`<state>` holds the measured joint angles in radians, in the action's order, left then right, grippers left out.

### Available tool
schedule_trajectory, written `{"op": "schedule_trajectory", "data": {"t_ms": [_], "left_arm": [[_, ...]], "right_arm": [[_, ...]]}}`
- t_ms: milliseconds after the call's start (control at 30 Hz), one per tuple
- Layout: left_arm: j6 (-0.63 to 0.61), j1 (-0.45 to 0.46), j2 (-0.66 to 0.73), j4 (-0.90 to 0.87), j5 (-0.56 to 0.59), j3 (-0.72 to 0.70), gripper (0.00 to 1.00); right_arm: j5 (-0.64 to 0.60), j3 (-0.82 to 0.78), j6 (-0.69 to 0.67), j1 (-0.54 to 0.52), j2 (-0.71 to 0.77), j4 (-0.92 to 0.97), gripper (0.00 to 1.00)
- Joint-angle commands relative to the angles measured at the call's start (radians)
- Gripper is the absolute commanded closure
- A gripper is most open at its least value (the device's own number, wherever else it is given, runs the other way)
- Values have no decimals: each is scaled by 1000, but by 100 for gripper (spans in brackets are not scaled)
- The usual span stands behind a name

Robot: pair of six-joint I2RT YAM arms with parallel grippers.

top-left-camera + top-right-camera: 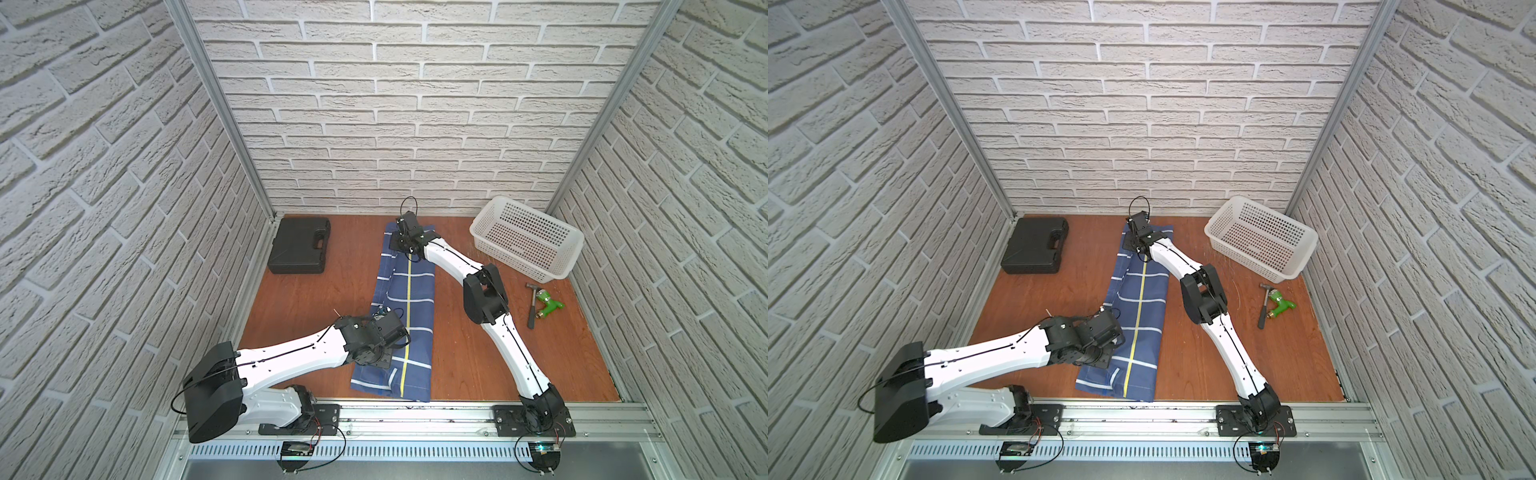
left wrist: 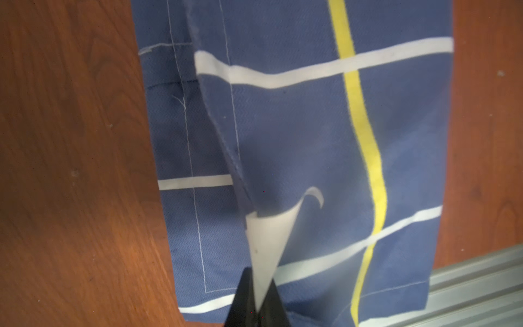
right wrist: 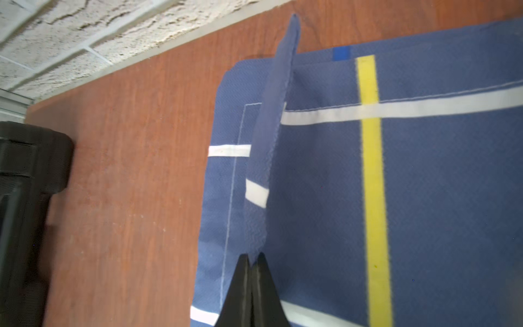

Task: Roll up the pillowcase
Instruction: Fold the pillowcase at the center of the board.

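Pillowcase (image 3: 325, 184) fold in right hand (image 3: 252, 257)

Place: a robot lab test cell, a small booth built around a work surface.
Walls: brick-pattern panels (image 1: 415, 104) on three sides, joined at the corners by bare aluminium posts (image 1: 216, 108).
Mounting: two white-and-black robot arms (image 1: 291, 357) bolted to an aluminium rail (image 1: 415, 415) along the front edge, with loose cables and small circuit boards (image 1: 296, 451) below it.
Counter: a wood-grain counter (image 1: 478, 353) boxed in by the panels.
Props: a black tool case (image 1: 299, 245), white plastic basket (image 1: 528, 259), hammer (image 1: 532, 307), green toy drill (image 1: 548, 305) and pillowcase (image 1: 415, 299), an unrelated mix.
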<state>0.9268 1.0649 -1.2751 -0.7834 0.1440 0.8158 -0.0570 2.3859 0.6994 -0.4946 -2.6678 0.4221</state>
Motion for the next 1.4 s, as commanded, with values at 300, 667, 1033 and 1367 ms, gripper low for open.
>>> {"op": "schedule_trajectory", "data": {"t_ms": [300, 667, 1033, 1367], "left_arm": [[-51, -60, -55, -33, -39, -15, 89], [-37, -102, -38, -65, -110, -22, 80], [-36, -160, -23, -7, -195, -46, 71], [-8, -194, -19, 21, -259, -98, 61]], "right_arm": [[19, 42, 33, -9, -48, -101, 86], [65, 55, 16, -10, -23, -106, 78], [95, 52, -51, -2, 72, -82, 63], [98, -25, -106, 17, 185, -26, 57]]}}
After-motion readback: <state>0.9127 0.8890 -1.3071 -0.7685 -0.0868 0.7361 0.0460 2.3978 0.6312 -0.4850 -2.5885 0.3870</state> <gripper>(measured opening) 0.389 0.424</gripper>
